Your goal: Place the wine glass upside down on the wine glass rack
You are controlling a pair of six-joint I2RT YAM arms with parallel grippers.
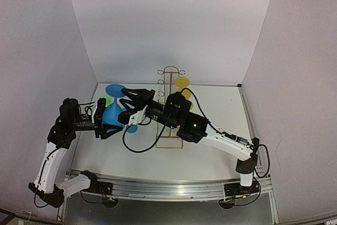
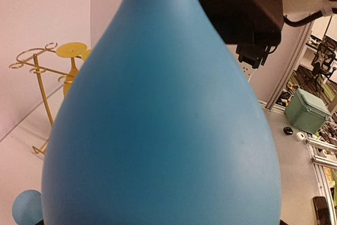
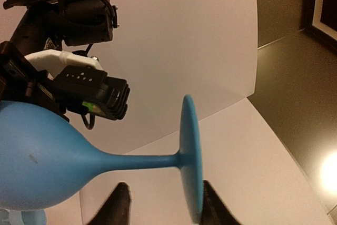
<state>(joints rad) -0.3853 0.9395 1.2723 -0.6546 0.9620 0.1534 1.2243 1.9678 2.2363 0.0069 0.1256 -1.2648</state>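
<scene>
The blue wine glass (image 1: 111, 114) hangs upside down above the table's left half, its round foot (image 1: 115, 90) pointing up. My left gripper (image 1: 111, 123) is shut on its bowl, which fills the left wrist view (image 2: 168, 130) and hides the jaws there. My right gripper (image 1: 127, 98) is open at the stem end. In the right wrist view the stem (image 3: 142, 160) passes above the gap between the fingers (image 3: 165, 185), and the foot's rim rests against the right fingertip (image 3: 210, 204). The gold wire wine glass rack (image 1: 169, 104) (image 2: 39, 72) stands behind the right arm.
A yellow glass (image 1: 182, 82) (image 2: 72, 51) hangs upside down at the rack's top right. A second blue piece (image 1: 131, 128) sits on the table below the held glass, and a green object (image 1: 102, 100) lies behind the left gripper. White walls close three sides.
</scene>
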